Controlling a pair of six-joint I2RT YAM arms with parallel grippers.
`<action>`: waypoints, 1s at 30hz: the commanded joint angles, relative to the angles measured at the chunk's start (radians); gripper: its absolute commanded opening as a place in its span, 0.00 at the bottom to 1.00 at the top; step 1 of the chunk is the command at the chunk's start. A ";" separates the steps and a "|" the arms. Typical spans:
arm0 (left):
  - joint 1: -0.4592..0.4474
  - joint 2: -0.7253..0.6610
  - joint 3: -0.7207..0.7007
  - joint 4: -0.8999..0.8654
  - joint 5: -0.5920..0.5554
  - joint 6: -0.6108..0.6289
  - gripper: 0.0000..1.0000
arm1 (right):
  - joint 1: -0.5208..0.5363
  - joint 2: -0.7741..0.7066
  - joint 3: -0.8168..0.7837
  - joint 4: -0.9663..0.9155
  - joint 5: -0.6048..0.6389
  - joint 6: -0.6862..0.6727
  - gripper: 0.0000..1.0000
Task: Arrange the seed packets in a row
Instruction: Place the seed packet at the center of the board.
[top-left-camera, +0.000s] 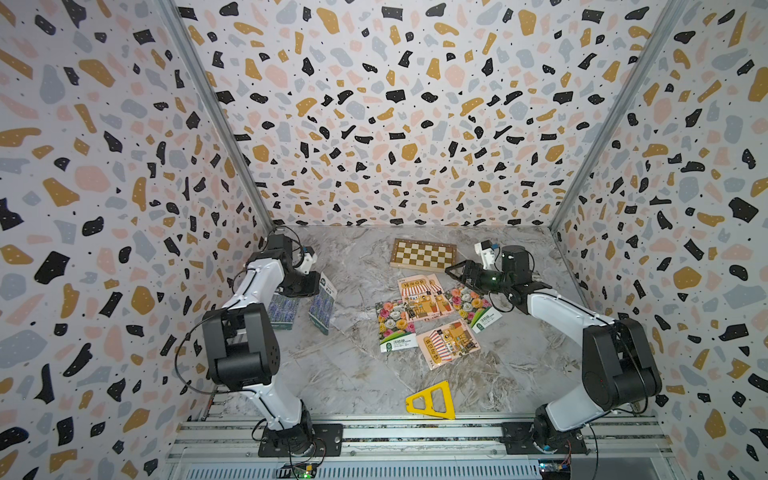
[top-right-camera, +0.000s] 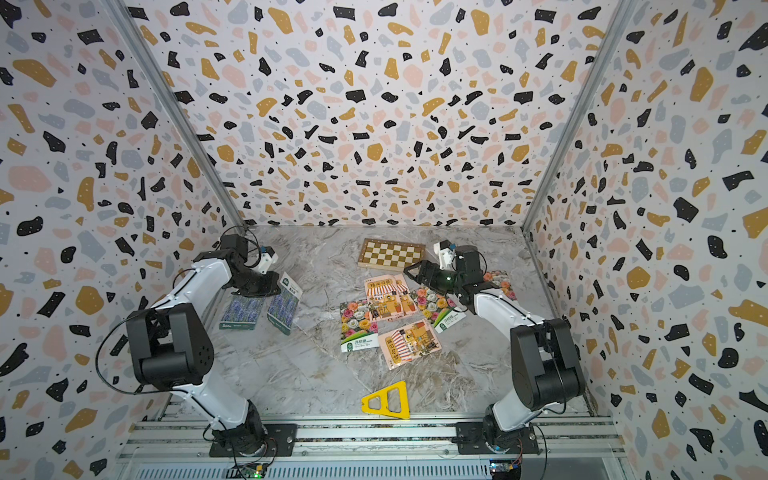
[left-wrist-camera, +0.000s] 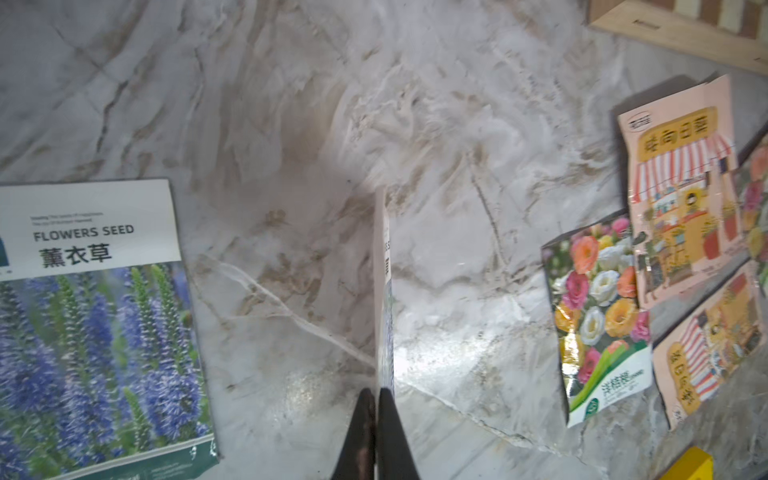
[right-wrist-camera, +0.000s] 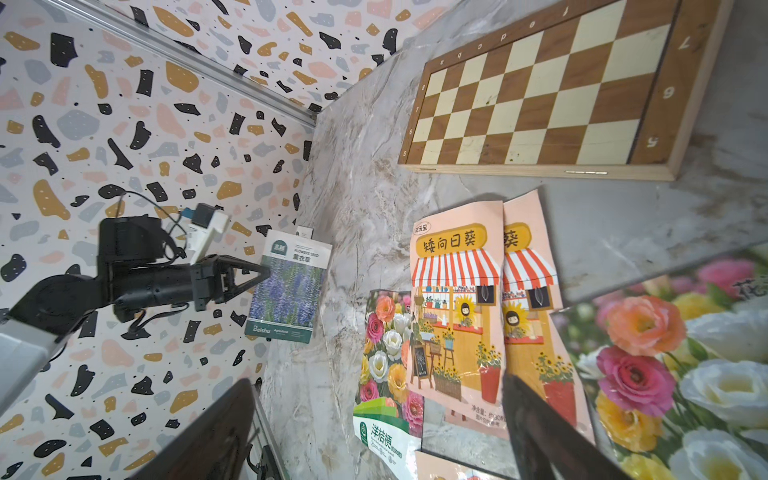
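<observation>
My left gripper is shut on one edge of a purple lavender seed packet, which hangs on edge just above the marble. A second lavender packet lies flat beside it, partly under the arm. Mid-table, several packets overlap in a cluster: two stacked pink shop packets, a third pink one, and flower packets. Another flower packet peeks out behind the right arm. My right gripper hovers open over the cluster's far edge, holding nothing.
A wooden chessboard lies at the back, just beyond the cluster. A yellow plastic triangle sits near the front rail. Patterned walls close in on three sides. Bare marble stretches between the lavender packets and the cluster.
</observation>
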 joint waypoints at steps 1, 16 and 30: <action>0.015 0.044 0.041 0.026 -0.055 0.046 0.00 | -0.004 -0.016 0.006 0.035 -0.019 0.015 0.93; 0.041 0.144 -0.040 0.189 -0.297 0.076 0.03 | -0.005 -0.004 -0.010 0.069 -0.037 0.049 0.92; 0.041 0.198 -0.010 0.177 -0.321 0.092 0.14 | 0.007 0.010 -0.004 0.076 -0.053 0.055 0.91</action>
